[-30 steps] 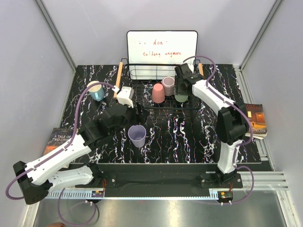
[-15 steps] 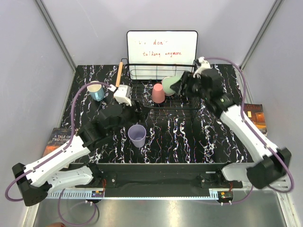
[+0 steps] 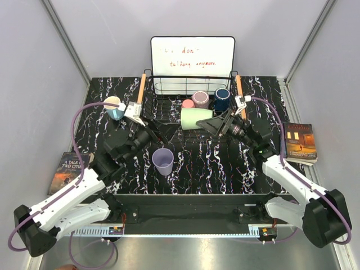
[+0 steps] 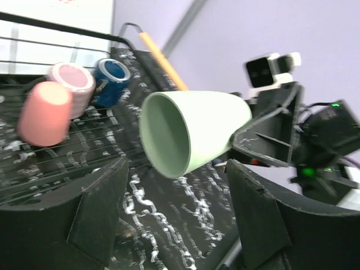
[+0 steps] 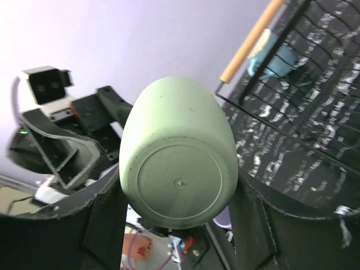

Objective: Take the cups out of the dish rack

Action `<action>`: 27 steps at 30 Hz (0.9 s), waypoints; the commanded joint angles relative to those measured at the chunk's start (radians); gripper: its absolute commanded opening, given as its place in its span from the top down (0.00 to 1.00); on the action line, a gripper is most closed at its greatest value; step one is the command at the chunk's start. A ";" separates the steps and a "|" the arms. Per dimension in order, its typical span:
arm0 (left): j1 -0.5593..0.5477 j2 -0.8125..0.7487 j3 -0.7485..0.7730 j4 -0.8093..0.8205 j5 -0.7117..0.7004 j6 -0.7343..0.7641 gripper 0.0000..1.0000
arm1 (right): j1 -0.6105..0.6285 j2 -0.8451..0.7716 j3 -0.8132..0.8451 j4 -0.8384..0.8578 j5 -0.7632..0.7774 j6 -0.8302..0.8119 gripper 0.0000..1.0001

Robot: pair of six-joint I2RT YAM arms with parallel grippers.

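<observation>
- Green is the colour to watch: the pale green cup [image 3: 196, 118] now hangs in the air above the front half of the dish rack [image 3: 169, 109]. A second ago it stood at the rack's back right.
- Your right gripper [image 3: 216, 121] has swung out to the rack's front right. The navy cup [image 3: 221, 99], hidden by the arm then, now shows at the rack's back right, beside the mauve cup [image 3: 200, 99] and the salmon pink cup [image 3: 188, 103].
- Your left gripper [image 3: 153, 134] has edged closer to the rack's front left.
- You have a black table [image 3: 225, 169] with white veins under the rack and pale grey walls [image 3: 112, 34] around it. A whiteboard [image 3: 192, 56] stands just behind the rack. A book [image 3: 70, 169] lies well to the rack's left and a second book [image 3: 300, 143] to its right.
- The green cup lies on its side, its base end pinched between the right gripper's fingers. Its mouth faces the left gripper, which stands spread and empty, near the cup but apart from it.
- The light blue cup [image 3: 115, 108] sits just left of the rack, and the lavender cup [image 3: 163, 161] sits on the table in front of it.
</observation>
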 commanded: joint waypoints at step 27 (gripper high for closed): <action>0.004 0.137 -0.029 0.470 0.282 -0.136 0.39 | 0.065 0.020 -0.041 0.363 -0.147 0.175 1.00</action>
